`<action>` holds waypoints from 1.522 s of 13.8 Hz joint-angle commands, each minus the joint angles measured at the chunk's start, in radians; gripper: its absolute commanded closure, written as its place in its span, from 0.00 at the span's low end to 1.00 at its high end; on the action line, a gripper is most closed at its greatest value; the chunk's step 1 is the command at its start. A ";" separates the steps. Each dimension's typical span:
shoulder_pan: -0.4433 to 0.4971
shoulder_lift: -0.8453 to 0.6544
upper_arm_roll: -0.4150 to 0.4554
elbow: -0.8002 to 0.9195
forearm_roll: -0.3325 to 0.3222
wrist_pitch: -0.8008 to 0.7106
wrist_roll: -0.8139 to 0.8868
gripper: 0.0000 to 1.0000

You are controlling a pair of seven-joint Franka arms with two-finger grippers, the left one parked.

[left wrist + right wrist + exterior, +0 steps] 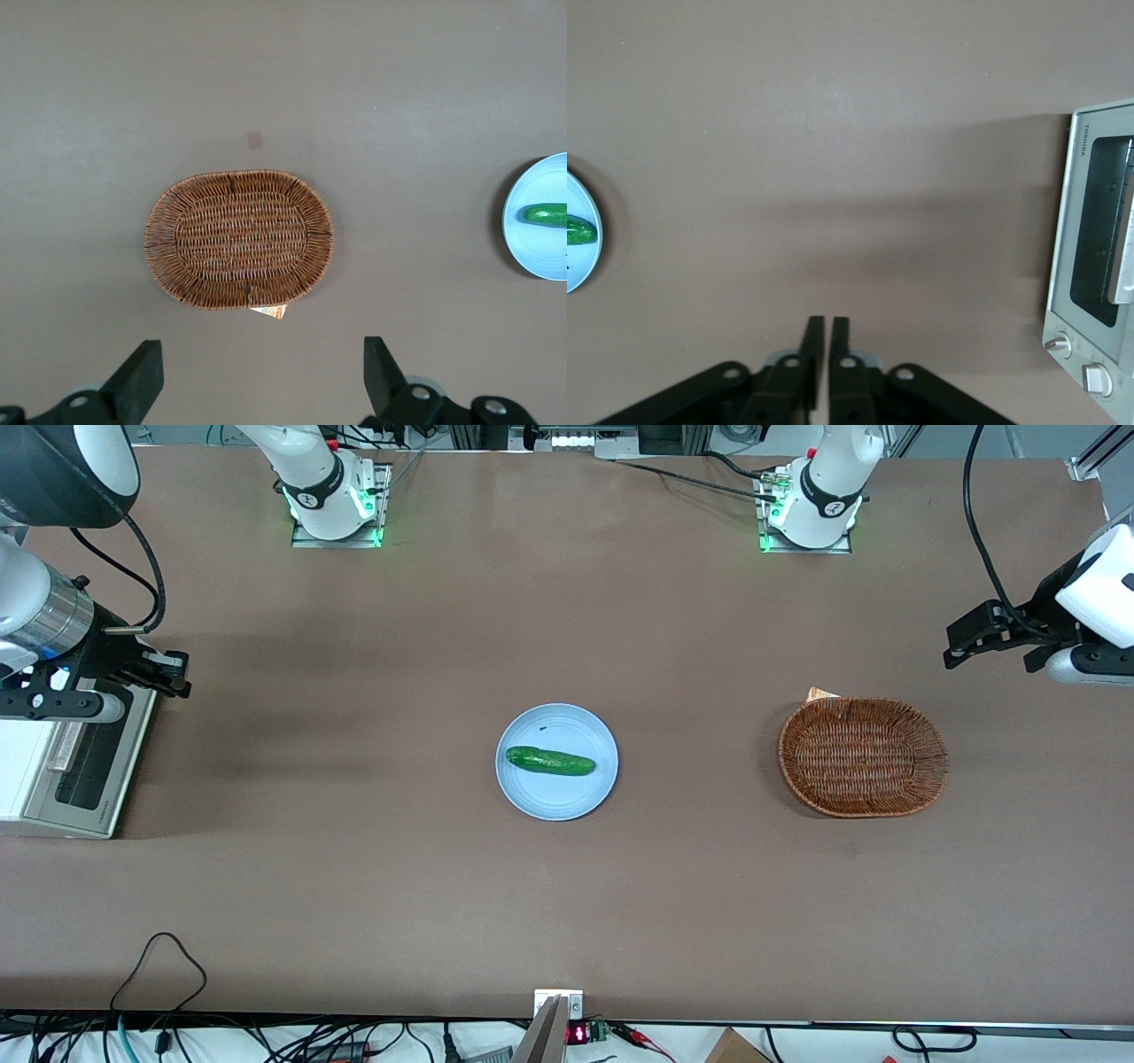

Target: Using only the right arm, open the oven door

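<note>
Evenly lit brown table (354,886), cables along its edge.

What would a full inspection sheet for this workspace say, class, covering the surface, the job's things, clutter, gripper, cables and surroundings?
Surface: brown table, flat covering.
Job's things: oven at the working arm's end; oven door looks shut.
Clutter: blue plate holding a cucumber; wicker basket toward the parked arm's end.
Gripper: right gripper hovers beside the oven, slightly farther from the front camera than the door, fingers together, holding nothing.
Cables: black cable on the right arm; loose black loop at the table's near edge.
Surroundings: arm base lit green.
</note>
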 commanded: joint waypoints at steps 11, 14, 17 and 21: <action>-0.007 0.071 -0.047 -0.110 -0.336 0.068 0.016 1.00; -0.011 0.110 -0.069 -0.110 -0.454 0.073 0.108 1.00; -0.013 0.153 -0.069 -0.142 -0.646 0.091 0.191 1.00; -0.027 0.205 -0.096 -0.151 -0.714 0.148 0.274 1.00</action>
